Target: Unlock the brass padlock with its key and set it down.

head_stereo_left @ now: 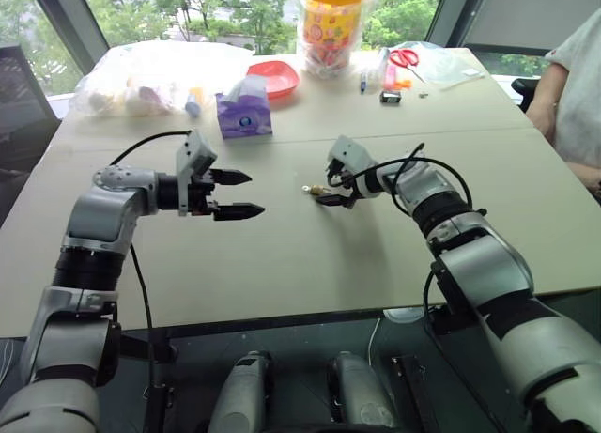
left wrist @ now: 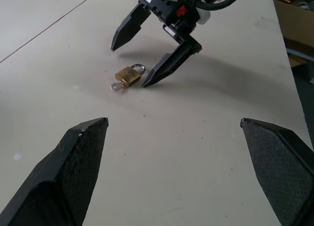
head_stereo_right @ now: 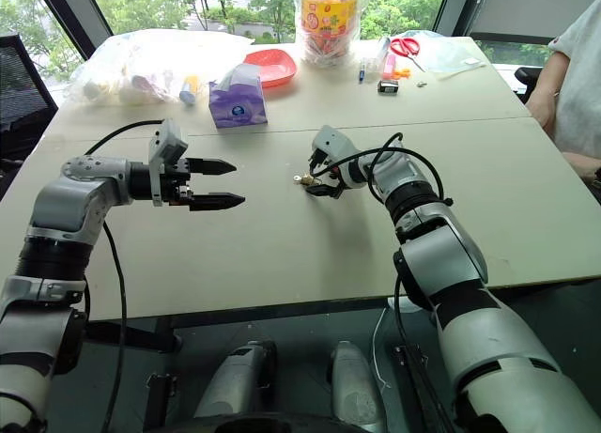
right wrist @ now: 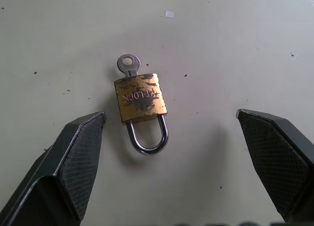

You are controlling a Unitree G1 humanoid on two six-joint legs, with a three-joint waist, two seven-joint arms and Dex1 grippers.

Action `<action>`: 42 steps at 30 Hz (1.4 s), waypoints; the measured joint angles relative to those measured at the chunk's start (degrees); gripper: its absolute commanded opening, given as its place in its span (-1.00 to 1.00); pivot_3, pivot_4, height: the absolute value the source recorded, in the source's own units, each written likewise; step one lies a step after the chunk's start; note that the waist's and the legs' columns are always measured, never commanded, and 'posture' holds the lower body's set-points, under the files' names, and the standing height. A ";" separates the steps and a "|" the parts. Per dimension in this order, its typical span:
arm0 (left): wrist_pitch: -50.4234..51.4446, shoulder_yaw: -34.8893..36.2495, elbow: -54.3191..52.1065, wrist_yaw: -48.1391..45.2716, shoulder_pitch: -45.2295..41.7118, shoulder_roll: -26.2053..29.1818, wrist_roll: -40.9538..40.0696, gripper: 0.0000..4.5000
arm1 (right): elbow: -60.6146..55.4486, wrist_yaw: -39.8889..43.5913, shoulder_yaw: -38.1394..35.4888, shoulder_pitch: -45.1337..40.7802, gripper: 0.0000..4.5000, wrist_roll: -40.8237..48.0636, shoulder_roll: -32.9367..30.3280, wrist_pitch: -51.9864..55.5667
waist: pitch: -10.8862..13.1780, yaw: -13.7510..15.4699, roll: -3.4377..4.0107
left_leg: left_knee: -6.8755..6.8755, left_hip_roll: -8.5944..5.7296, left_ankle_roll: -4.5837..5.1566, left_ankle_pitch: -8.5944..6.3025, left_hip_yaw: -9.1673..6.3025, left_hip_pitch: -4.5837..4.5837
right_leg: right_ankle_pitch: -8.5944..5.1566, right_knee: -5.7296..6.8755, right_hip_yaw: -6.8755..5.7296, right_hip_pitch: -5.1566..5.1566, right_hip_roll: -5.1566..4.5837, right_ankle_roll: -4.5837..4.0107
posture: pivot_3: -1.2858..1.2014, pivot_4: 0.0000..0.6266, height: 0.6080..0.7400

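Note:
The brass padlock [right wrist: 141, 103] lies flat on the beige table [head_stereo_left: 282, 264], near its middle. Its silvery shackle [right wrist: 147, 140] looks closed, and a small key [right wrist: 128, 64] sticks out of the body's other end. My right gripper [right wrist: 170, 114] hovers just over the lock, open, one finger on each side and touching nothing. In the left wrist view the right gripper [left wrist: 128, 65] straddles the padlock [left wrist: 128, 76] from above. My left gripper [head_stereo_left: 255, 193] hangs open and empty above the table to the left, pointing toward the padlock [head_stereo_left: 317, 190].
At the table's far side stand a purple tissue box [head_stereo_left: 244, 114], a red plate [head_stereo_left: 274, 76], a clear bag of items [head_stereo_left: 150, 76], a candy jar [head_stereo_left: 331, 24] and red scissors [head_stereo_left: 404, 57]. A person [head_stereo_left: 575, 85] sits at the right edge.

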 measured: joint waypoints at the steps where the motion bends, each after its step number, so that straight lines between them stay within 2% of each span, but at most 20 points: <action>1: 0.05 0.13 -0.35 0.30 0.11 0.15 -0.13 1.00 | 0.43 0.27 -0.09 -0.03 0.62 -0.45 0.30 -1.03 | 0.00 -0.03 0.00 | 0.00 0.01 -0.01 0.00 0.00 0.01 | 0.00 0.00 0.00 0.00 0.01 0.00 | 0.03 -0.52 1.00; 6: 0.15 0.23 -1.11 0.96 0.11 0.68 -0.26 1.00 | 2.74 1.04 -0.36 -0.32 -0.55 -2.85 2.47 -5.11 | 0.00 -0.42 0.00 | -0.02 0.03 -0.04 0.01 0.01 0.23 | 0.01 0.00 0.02 0.20 0.02 -0.02 | 0.03 -0.52 1.00; 7: 0.15 0.22 -1.10 1.17 0.11 0.67 -0.25 1.00 | 3.25 0.97 -0.60 -0.46 -0.69 -3.33 2.69 -5.79 | 0.00 -0.46 0.00 | -0.02 0.03 -0.04 0.01 0.01 0.28 | 0.01 0.00 0.02 0.26 0.02 -0.02 | 0.03 -0.52 1.00; 14: -0.03 0.18 0.16 1.80 -0.43 -0.06 -0.31 1.00 | 4.61 1.33 -1.30 -1.21 -0.68 -6.13 2.38 -8.83 | 0.00 -0.28 0.00 | -0.05 0.01 -0.05 0.00 0.02 0.41 | 0.01 0.00 0.04 0.36 -0.02 -0.03 | 0.03 -0.52 1.00; 17: -0.13 0.58 4.37 1.87 -2.22 -1.38 -0.98 1.00 | 0.52 1.36 0.11 -0.50 -0.68 -9.00 -0.48 -11.59 | 0.04 0.43 0.05 | -0.05 -0.04 -0.05 0.01 0.03 0.31 | 0.00 0.00 0.05 0.24 -0.06 -0.03 | 0.03 -0.52 1.00; 21: -0.12 2.80 12.92 1.79 -7.77 -4.43 -2.34 1.00 | -20.55 1.87 0.46 3.17 -0.68 -12.54 -9.74 -13.88 | 0.05 1.18 0.05 | 0.12 -0.16 -0.05 0.03 0.00 -0.54 | 0.02 0.02 0.04 -0.50 -0.10 0.02 | 0.03 -0.52 1.00; 24: -0.26 4.55 22.04 1.66 -14.67 -8.55 -3.79 1.00 | -42.83 3.97 -0.42 9.48 -0.68 -13.85 -15.58 -10.64 | 0.05 1.96 0.03 | 0.06 -0.26 -0.04 0.03 0.02 -0.64 | -0.04 -0.04 0.00 -0.56 -0.10 0.11 | 0.03 -0.52 1.00; 28: -0.62 6.14 33.00 -1.10 -22.28 -11.99 -3.99 1.00 | -63.31 6.31 -1.68 16.50 -0.68 -13.74 -17.98 -2.15 | 0.06 2.05 0.01 | 0.08 -0.32 -0.04 0.03 0.05 -0.64 | -0.04 -0.04 -0.03 -0.52 -0.09 0.11 | 0.03 -0.52 1.00; 33: -2.97 6.26 43.52 -6.32 -28.66 -15.03 -3.36 1.00 | -74.29 6.44 -2.94 18.83 -0.68 -13.79 -18.25 5.40 | 0.07 1.90 -0.01 | 0.23 -0.30 -0.03 0.03 0.05 -0.59 | -0.03 0.03 -0.04 -0.46 -0.09 0.10 | 0.03 -0.52 1.00; 36: -5.06 6.19 47.31 -8.21 -30.82 -15.87 -1.98 0.67 | -75.20 5.43 -3.10 18.68 -0.68 -13.98 -18.11 7.17 | 0.07 1.89 -0.01 | 0.25 -0.29 -0.03 0.03 0.05 -0.58 | -0.03 0.03 -0.04 -0.44 -0.09 0.10 | 0.03 -0.52 1.00; 38: -6.37 6.19 49.75 -8.43 -31.99 -16.68 -1.05 0.35 | -75.18 4.51 -3.10 18.68 -0.68 -14.43 -17.99 8.22 | 0.07 1.99 -0.01 | 0.24 -0.29 -0.03 0.03 0.04 -0.60 | -0.03 0.02 -0.05 -0.45 -0.09 0.10 | 0.03 -0.52 1.00; 42: -8.21 6.19 52.07 -9.36 -33.07 -19.02 0.66 0.35 | -75.20 3.46 -3.03 18.26 -0.68 -14.98 -17.54 8.96 | 0.08 2.05 -0.02 | 0.24 -0.30 -0.02 0.03 0.04 -0.63 | -0.03 0.01 -0.05 -0.45 -0.11 0.10 | 0.03 -0.52 1.00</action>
